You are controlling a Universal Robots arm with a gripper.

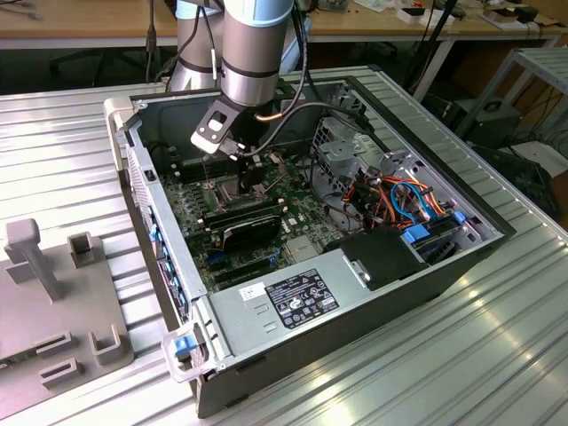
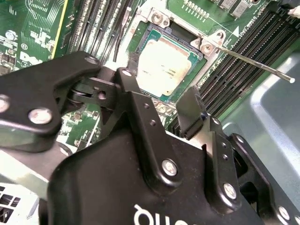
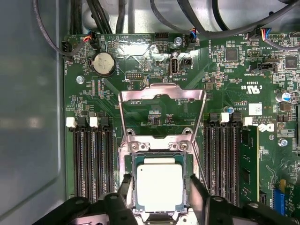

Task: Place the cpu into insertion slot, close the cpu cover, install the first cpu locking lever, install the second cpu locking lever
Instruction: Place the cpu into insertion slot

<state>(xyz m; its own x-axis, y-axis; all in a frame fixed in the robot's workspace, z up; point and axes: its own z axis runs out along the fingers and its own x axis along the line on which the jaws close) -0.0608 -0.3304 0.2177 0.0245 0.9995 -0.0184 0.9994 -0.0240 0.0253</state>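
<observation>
The cpu, a silver-topped square chip, lies flat in the insertion slot on the green board. My gripper hovers just over it, open, one black finger on each side of the socket. In the second wrist view the cpu sits free below the fingertips, with nothing between them. The cpu cover stands swung up off the socket, its window showing the board behind. A thin locking lever sticks out from one socket corner, raised. In the exterior view my gripper is down inside the case.
Long black memory slots flank the socket, with a memory stick in one. Cables and a coin battery lie beyond the cover. The case wall, drive cage and power supply hem the board in.
</observation>
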